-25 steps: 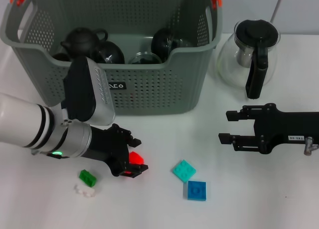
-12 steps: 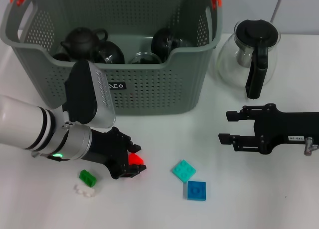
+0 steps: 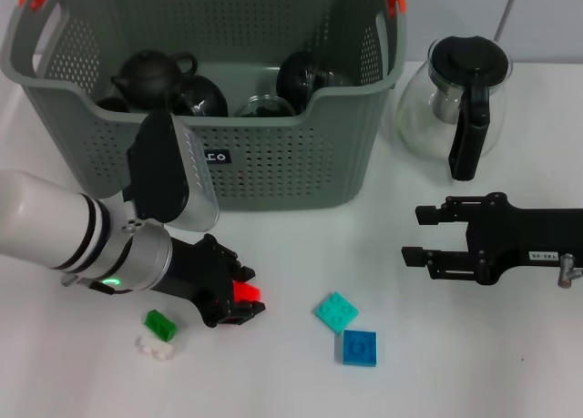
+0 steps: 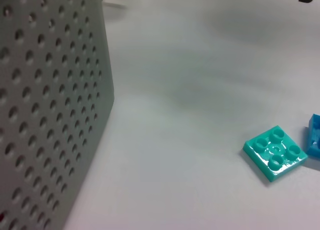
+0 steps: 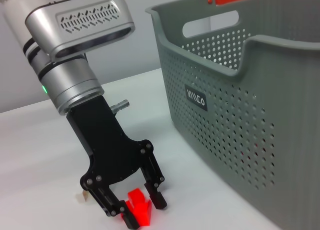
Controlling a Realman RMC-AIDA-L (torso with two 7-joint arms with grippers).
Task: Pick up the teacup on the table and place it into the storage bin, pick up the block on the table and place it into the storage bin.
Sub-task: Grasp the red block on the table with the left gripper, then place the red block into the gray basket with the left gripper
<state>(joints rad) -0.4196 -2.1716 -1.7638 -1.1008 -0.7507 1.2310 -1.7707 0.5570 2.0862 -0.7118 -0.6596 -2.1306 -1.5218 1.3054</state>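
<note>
Slightly lower than before, the left tool (image 3: pixel 239 297) clamps the red block (image 3: pixel 246 293) low over the table (image 3: pixel 301 382); the right tool (image 3: pixel 421 235) waits, fingers apart and holding nothing.

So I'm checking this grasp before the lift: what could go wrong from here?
The left claw has its fingers around the red block low at the table, and how deep the block sits isn't clear, so it could slip out on lifting. The storage bin stands close behind, so a low carry might clip its wall. Dark teaware already fills the bin floor; a dropped block could bounce.
</note>
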